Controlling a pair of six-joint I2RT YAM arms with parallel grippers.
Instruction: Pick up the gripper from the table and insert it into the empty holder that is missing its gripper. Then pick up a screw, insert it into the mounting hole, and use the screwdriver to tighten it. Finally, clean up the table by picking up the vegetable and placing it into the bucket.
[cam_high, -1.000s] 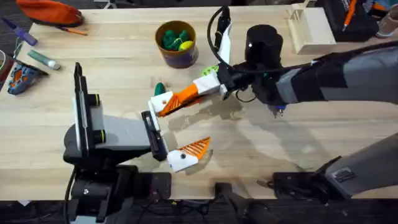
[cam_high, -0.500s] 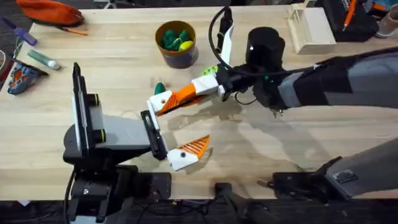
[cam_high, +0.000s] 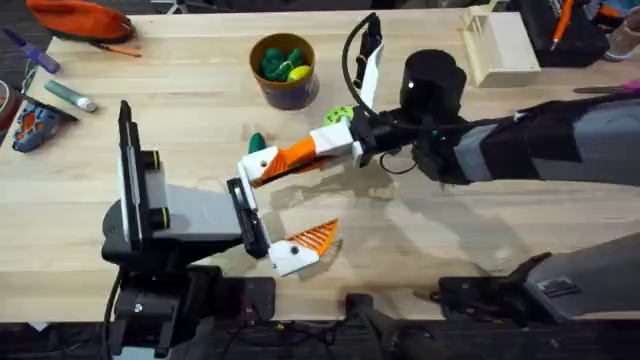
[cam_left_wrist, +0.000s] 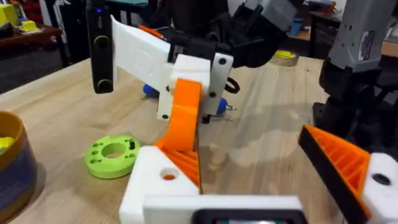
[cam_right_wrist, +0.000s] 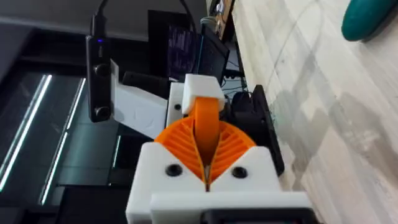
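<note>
The right gripper has its jaws pressed together on the gripper, an orange block, and holds it against the holder, the left arm's upper white finger base. The left gripper stands wide, its other finger (orange ribbed pad on white) well apart below. Just beyond the holder lies the dark green vegetable. A lime-green disc sits beside the right gripper. The bucket, holding toy produce, stands farther back on the table.
</note>
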